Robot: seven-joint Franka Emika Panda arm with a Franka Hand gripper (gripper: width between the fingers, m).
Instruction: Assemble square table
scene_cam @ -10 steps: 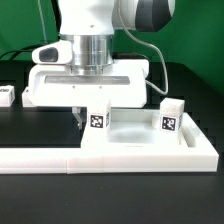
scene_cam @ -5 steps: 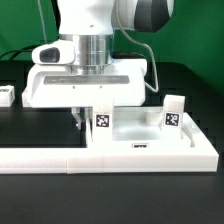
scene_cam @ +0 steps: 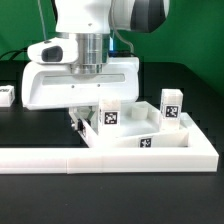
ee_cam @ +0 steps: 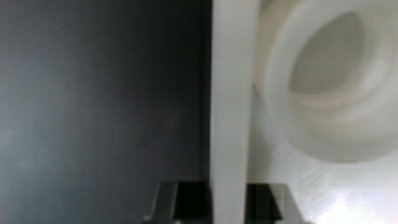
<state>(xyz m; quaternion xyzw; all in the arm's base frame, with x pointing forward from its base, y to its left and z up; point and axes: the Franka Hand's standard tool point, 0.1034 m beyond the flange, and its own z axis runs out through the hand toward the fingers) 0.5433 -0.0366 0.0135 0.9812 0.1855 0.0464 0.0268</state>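
Arm (scene_cam: 95, 20) stood vertical, wrist pointing straight down; gripper (scene_cam: 80, 116) hung low with its broad white body level; jaws were drawn nearly together, clamped on the thin rim of the tabletop (ee_cam: 235, 100); dark fingertips (ee_cam: 182, 200) flanked that rim in the wrist view.

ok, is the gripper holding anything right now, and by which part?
Yes. The gripper is shut on the square tabletop, pinching its thin raised rim between the fingers, on the exterior view's left side of the tabletop.
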